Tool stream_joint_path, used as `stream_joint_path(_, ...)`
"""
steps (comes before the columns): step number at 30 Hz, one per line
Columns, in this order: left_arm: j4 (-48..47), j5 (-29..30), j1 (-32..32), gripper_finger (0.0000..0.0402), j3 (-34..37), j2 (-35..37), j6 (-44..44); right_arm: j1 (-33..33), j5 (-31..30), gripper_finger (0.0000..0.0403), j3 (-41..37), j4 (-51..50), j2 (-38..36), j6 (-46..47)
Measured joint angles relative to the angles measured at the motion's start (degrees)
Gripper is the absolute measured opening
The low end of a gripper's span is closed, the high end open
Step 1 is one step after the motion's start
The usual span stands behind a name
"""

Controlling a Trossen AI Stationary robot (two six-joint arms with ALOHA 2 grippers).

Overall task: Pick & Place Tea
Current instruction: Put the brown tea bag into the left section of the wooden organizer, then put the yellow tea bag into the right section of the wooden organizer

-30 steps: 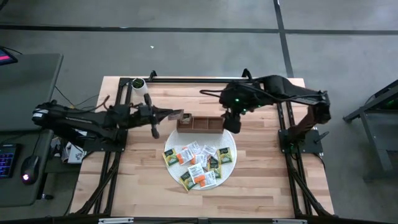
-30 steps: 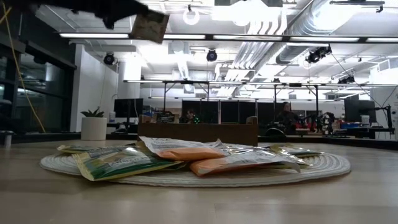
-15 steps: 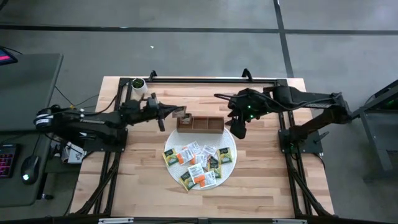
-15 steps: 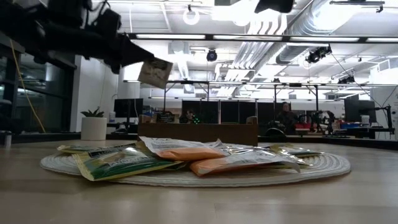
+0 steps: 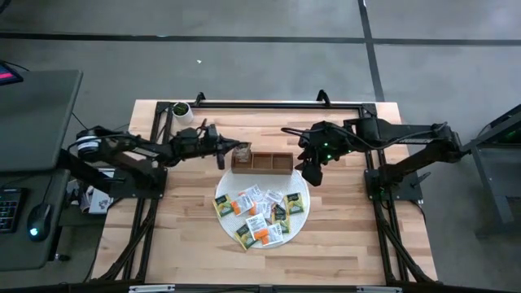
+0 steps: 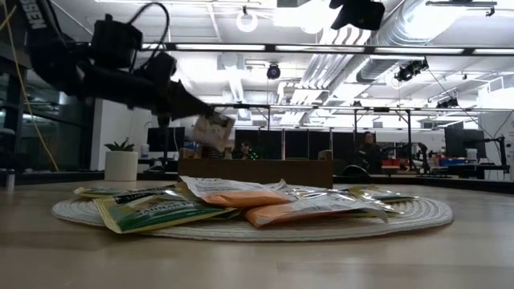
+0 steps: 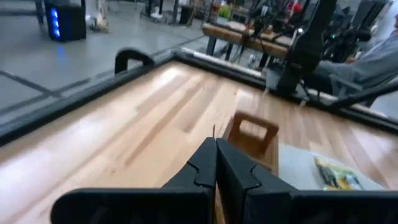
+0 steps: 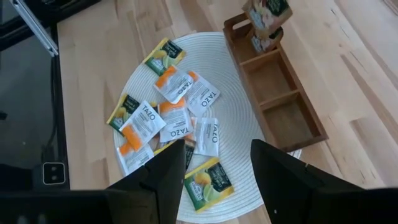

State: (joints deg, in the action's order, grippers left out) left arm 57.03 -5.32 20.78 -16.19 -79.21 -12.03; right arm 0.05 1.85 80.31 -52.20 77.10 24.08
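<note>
- Holding one tea packet (image 5: 242, 151) pinched between its closed fingers, the left gripper (image 5: 232, 151) hangs just above the wooden tray (image 5: 262, 162), over the tray's end compartment at its nine o'clock side.
- From the low view the held packet (image 6: 212, 128) dangles tilted under the dark fingers, clear of the tray's top edge.
- From the right wrist view the same packet (image 8: 267, 14) stands over that end compartment; a second packet seems to sit inside it, though the view is too partial to be sure.
- Tray's other two compartments show bare wood.
- Remaining tea packets (image 5: 260, 214) lie scattered flat on the round woven mat (image 5: 301, 189), some overlapping, at six o'clock from the tray; green, yellow, white and orange prints show.
- Right gripper (image 5: 311, 171) hovers with its fingers partly open and nothing between them, above the mat's edge at about two o'clock, near the tray's three o'clock end.
- Table (image 5: 187, 244) is light wood.
</note>
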Motion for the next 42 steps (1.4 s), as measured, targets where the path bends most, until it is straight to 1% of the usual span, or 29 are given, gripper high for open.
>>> stream_joint_path(6,5.3,-0.2,0.0,0.0000,0.0,-4.7,-1.3,0.0,0.0,0.0179,0.0,0.0,0.0,0.0)
stream_joint_path(10,5.3,-0.2,0.0,0.0000,-0.1,-7.4,-1.8,0.0,0.0,0.0179,0.0,0.0,0.0,0.0)
stream_joint_path(14,5.4,-0.2,0.0,0.0000,-0.1,-8.7,-2.9,0.0,0.0,0.0179,0.0,0.0,0.0,0.0)
stream_joint_path(17,5.4,1.0,0.0,0.0000,-0.1,-9.9,-3.9,0.0,0.1,0.0179,0.0,0.2,0.0,0.0)
stream_joint_path(23,5.1,1.7,-0.1,0.0009,-0.1,-10.0,-4.0,0.0,0.1,0.0179,0.0,0.2,0.0,0.1)
stream_joint_path(26,4.5,1.6,-0.2,0.0028,-0.1,-10.0,-2.8,0.0,0.2,0.0179,0.0,0.2,0.0,0.1)
stream_joint_path(28,4.6,1.5,-0.2,0.0049,-0.2,-10.0,-1.4,0.0,0.3,0.0179,0.0,0.2,0.0,0.1)
stream_joint_path(32,4.7,1.5,-0.2,0.0104,-1.1,-9.5,0.1,0.0,0.3,0.0179,0.0,0.2,0.0,0.4)
stream_joint_path(35,7.3,1.0,-0.1,0.0147,-2.0,-9.0,0.9,0.0,0.6,0.0179,0.0,0.2,0.0,0.5)
stream_joint_path(37,9.2,0.2,-0.1,0.0169,-2.9,-8.4,1.9,0.0,0.6,0.0179,0.0,0.2,0.0,0.5)
stream_joint_path(39,10.4,-0.8,0.4,0.0182,-4.0,-7.0,2.5,0.0,0.6,0.0179,0.0,0.2,0.0,0.5)
stream_joint_path(42,10.4,-6.0,2.2,0.0183,-5.8,-4.1,2.0,0.1,0.7,0.0179,0.0,0.2,0.0,0.5)
